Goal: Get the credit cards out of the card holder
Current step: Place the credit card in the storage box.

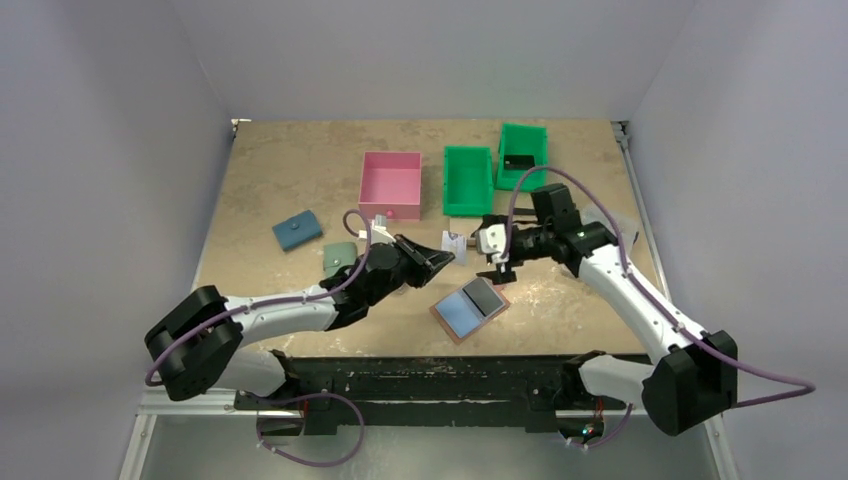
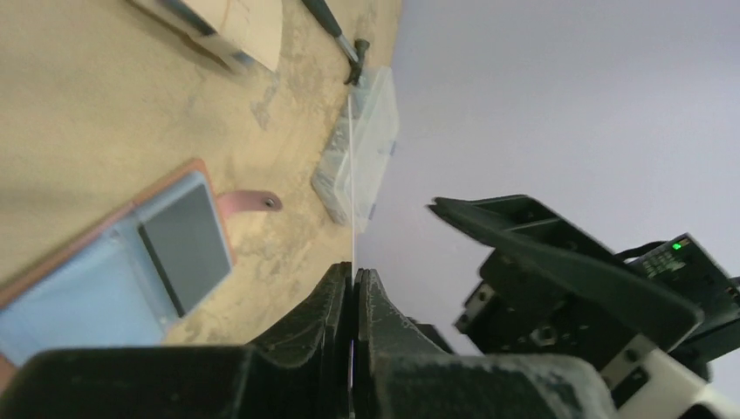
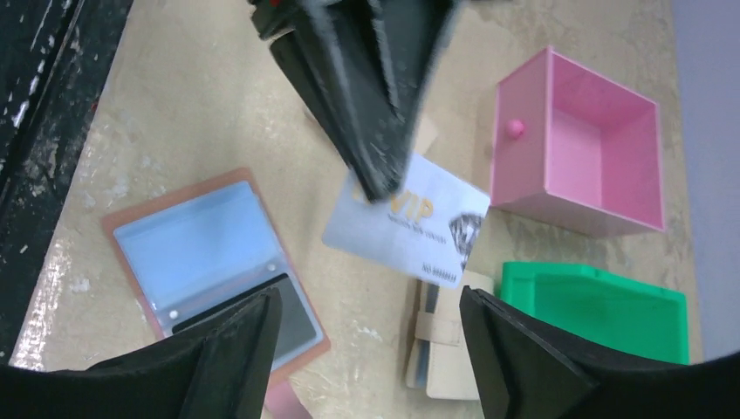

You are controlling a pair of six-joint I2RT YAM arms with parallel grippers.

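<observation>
one grey card (image 1: 455,242) out, black card (image 1: 483,295) left in holder (image 1: 456,316)

left gripper (image 1: 445,257) is pressed tight on the grey card's edge, holding it in the air between the arms. the holder lies open and flat on the table (image 1: 300,170), on the base side of both grippers, with the black card tucked in its right end, long axis slanting with the holder. right gripper (image 1: 497,265) hangs spread and empty just beyond that end — the nearer arm, i judge, for the next pull.

White-shelled left arm (image 1: 285,312) and right arm (image 1: 640,295) with bulky black joints; thin purple cables (image 1: 770,385) loop alongside; black wedge-shaped fingers (image 3: 218,358).
</observation>
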